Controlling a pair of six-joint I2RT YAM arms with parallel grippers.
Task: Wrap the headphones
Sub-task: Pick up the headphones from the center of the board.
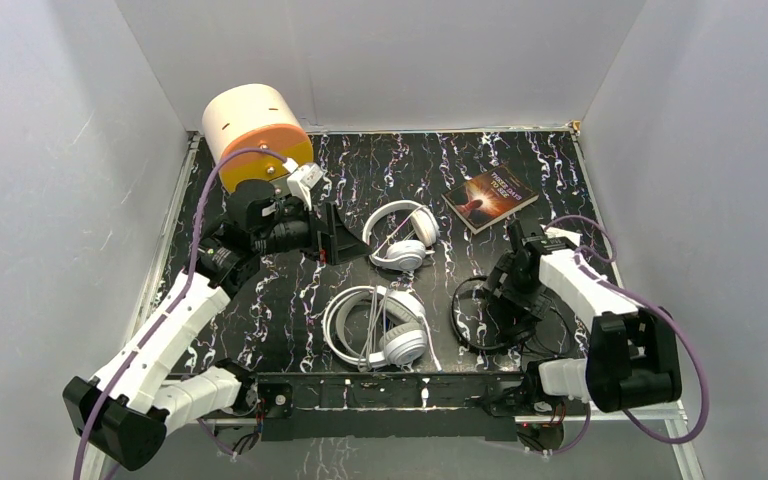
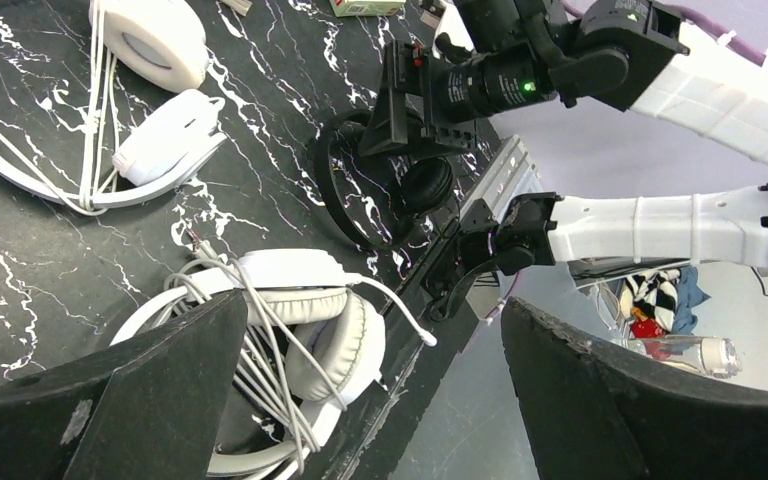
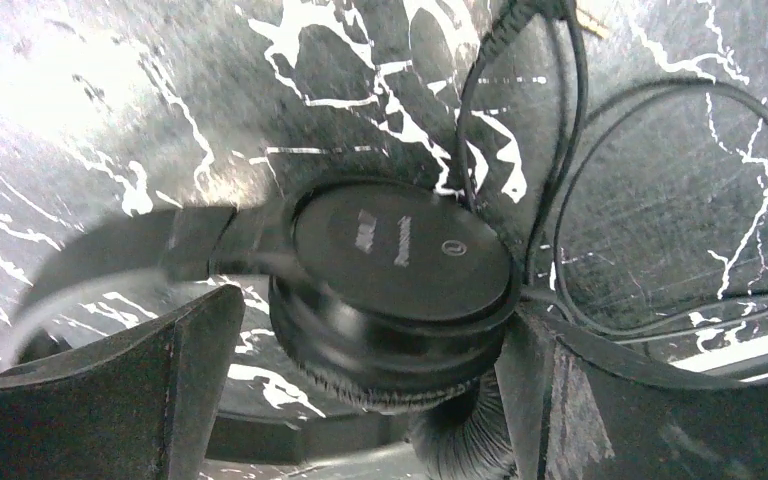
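1. Black marbled counter [image 1: 290, 290] carries all three headphones. In the top view the big white over-ear pair [image 1: 375, 328] lies at 6 o'clock by the near edge. The slimmer white on-ear pair [image 1: 400, 235] sits around the middle, and the small black pair [image 1: 488, 305] is at 4 o'clock.
2. Both white pairs lie flat with cable drawn over band and cups, which I read as wrapped. The black pair's cord [image 3: 660, 200] sprawls in loose loops at 3 o'clock of its earcup [image 3: 400, 260], so it looks like the one left to do.
3. The right hand [image 3: 370, 310] is low over the black pair, probably placed to take that earcup. It is spread wide, with one finger at 9 o'clock of the cup and one at 3 o'clock. A gap shows on the 9 o'clock side; on the other side I cannot tell whether finger and cup touch. Nothing is clamped.
4. The left hand [image 2: 370, 305] hangs above the counter at 9 o'clock of the slimmer pair. It is spread wide, holding and touching nothing.
5. A book [image 1: 490, 197] at 1 o'clock and a cream-and-orange cylinder [image 1: 255, 135] at 11 o'clock lie well apart from the black pair.
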